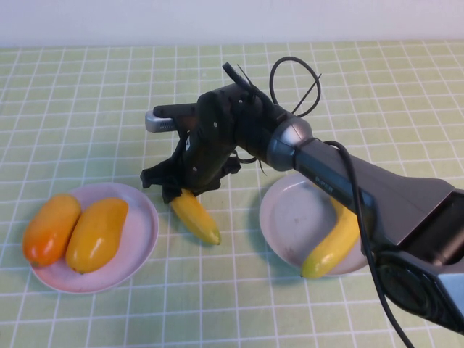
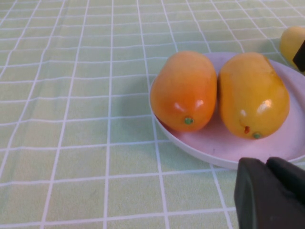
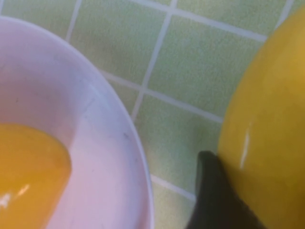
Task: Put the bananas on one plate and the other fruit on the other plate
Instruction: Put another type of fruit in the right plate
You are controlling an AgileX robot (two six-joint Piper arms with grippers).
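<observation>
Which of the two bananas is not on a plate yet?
The banana lying on the tablecloth between the two plates, with the right gripper at its upper end. The other banana rests on the right-hand plate.

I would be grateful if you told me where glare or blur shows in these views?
High view: sharp, soft shadows under the right gripper. Left wrist view: small glints on both mangoes, left gripper dark and soft. Right wrist view: blurred throughout, a bright streak on the banana.
</observation>
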